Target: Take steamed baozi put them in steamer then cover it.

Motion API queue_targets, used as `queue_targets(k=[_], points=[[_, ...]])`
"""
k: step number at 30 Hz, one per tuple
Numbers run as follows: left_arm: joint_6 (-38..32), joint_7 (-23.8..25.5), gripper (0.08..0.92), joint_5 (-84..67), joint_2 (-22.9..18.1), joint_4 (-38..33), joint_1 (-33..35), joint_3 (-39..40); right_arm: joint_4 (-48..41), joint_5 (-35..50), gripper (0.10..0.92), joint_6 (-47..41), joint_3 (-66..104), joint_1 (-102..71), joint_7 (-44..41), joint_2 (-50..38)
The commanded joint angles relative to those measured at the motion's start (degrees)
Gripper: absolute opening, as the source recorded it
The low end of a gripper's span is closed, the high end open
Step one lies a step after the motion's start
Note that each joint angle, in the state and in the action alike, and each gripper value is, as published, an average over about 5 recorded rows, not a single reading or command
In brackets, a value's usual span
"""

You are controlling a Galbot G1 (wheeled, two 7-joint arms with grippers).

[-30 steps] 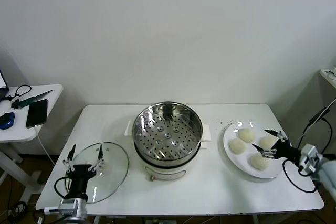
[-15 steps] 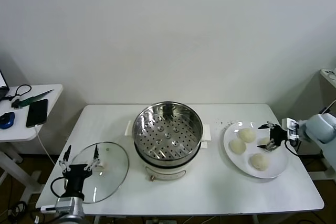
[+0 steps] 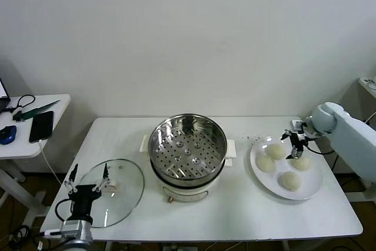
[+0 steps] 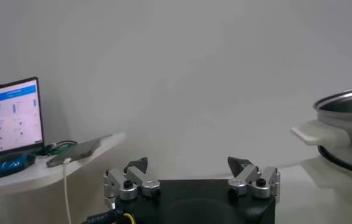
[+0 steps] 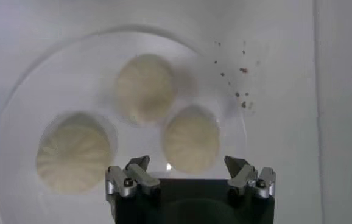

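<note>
Several cream-white steamed baozi [image 3: 276,151] lie on a white plate [image 3: 267,184] at the table's right. My right gripper [image 3: 295,143] hovers open above the plate's far side. In the right wrist view one baozi [image 5: 191,142] lies just ahead of the right gripper [image 5: 188,163], with another beyond and a third off to the left. The steel steamer [image 3: 188,150] stands uncovered at the centre with an empty perforated insert. The glass cover [image 3: 114,189] rests flat on the table's left. My left gripper [image 3: 88,179] stands open at the cover's near left edge, holding nothing.
A low side table [image 3: 23,145] on the far left carries a phone [image 3: 41,126], a mouse and cables. A laptop [image 4: 11,115] shows in the left wrist view, with the steamer's side handle [image 4: 313,134]. Dark crumbs [image 3: 254,139] dot the table beside the plate.
My right arm has swung from the plate's near right side to above its far side. The left gripper has drifted slightly to the left. The baozi have not moved.
</note>
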Motion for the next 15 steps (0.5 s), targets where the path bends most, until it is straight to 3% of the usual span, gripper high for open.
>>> queue_targets(k=[1,15], points=[[-0.06,-0.07,0.823,-0.11,0.13,0.42,-0.01,-0.19,-7.12,-2.2,0.823,0.86,-6.34,4.96,-1.41,5.28],[0.0,-0.79,0.823,-0.13,-0.01,1.59,-0.28,0.05,-11.96,-7.73,0.823,4.24,-2.34,2.29,-0.77,9.04]])
